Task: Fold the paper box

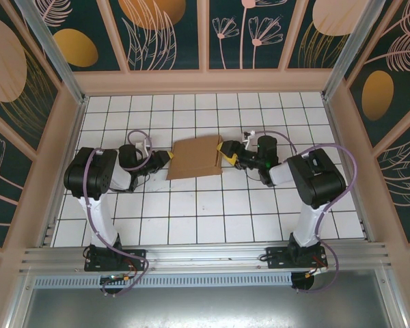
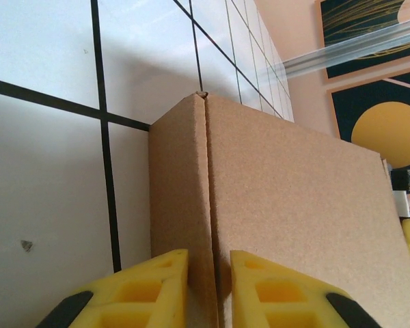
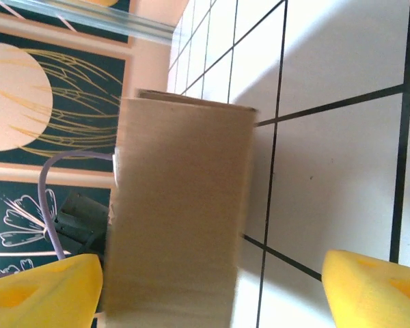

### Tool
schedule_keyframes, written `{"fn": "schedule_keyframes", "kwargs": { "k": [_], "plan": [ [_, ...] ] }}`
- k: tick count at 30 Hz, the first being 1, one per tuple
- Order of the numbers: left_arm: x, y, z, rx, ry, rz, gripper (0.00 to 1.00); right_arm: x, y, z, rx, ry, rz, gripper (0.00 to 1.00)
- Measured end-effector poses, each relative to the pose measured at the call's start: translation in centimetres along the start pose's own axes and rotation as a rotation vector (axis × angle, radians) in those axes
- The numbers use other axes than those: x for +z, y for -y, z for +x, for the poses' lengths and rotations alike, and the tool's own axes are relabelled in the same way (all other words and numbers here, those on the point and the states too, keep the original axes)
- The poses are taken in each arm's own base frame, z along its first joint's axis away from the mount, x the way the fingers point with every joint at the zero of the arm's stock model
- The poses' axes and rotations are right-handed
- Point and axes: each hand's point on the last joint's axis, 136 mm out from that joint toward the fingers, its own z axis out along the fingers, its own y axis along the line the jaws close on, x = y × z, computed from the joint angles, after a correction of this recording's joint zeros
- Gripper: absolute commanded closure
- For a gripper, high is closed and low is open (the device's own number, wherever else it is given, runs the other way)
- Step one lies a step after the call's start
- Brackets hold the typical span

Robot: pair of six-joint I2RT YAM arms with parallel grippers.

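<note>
The paper box (image 1: 196,157) lies folded into a flat brown rectangle on the white tiled floor, between the two arms. My left gripper (image 1: 165,158) is at its left edge. In the left wrist view the yellow fingers (image 2: 157,280) stand slightly apart at the edge of the box (image 2: 294,191), with a seam running away from me between them, so the left gripper (image 2: 210,263) is part open and pinches nothing. My right gripper (image 1: 227,150) is at the box's right edge. In the right wrist view it (image 3: 212,273) stands wide open, with the blurred box (image 3: 178,205) close to its left finger (image 3: 48,287).
The tiled floor (image 1: 212,212) is walled by patterned panels on three sides, with an aluminium rail (image 1: 205,256) along the near edge by the arm bases. Purple cables (image 1: 342,178) loop off both arms.
</note>
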Motion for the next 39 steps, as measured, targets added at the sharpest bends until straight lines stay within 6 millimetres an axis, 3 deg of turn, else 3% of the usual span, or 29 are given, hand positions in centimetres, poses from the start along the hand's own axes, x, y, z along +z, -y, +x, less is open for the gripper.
{"fn": "schedule_keyframes", "kwargs": {
  "k": [9,12,17,24,27,30,32,34,39],
  "plan": [
    [0.0,0.0,0.1,0.007,-0.005,-0.007,0.79,-0.6,-0.9,0.2,-0.017,0.018,-0.018,0.12],
    [0.0,0.0,0.1,0.008,-0.006,-0.007,0.79,-0.2,-1.4,0.4,-0.010,0.006,-0.028,0.18],
    [0.0,0.0,0.1,0.009,-0.006,-0.008,0.77,0.8,-1.9,0.5,0.020,-0.008,-0.042,0.38],
    [-0.1,-0.1,0.3,0.003,-0.011,-0.015,0.67,0.9,-1.2,0.7,0.079,-0.018,-0.022,0.46],
    [-0.3,0.0,0.5,0.006,-0.016,-0.022,0.56,0.9,-1.1,0.7,0.088,-0.018,-0.020,0.51],
    [-0.5,0.7,0.4,0.028,-0.014,-0.014,0.36,0.9,-1.0,0.6,0.105,-0.017,-0.017,0.53],
    [-0.7,1.5,0.4,0.051,-0.009,-0.004,0.15,0.8,-1.0,0.5,0.110,-0.013,-0.016,0.53],
    [-1.1,2.2,0.1,0.087,0.014,-0.009,0.02,0.7,-0.9,0.3,0.112,-0.008,-0.015,0.54],
    [-3.2,3.5,-0.8,0.190,0.103,-0.064,0.01,0.0,-0.3,-0.1,0.130,0.008,-0.004,0.54]
  ]
}}
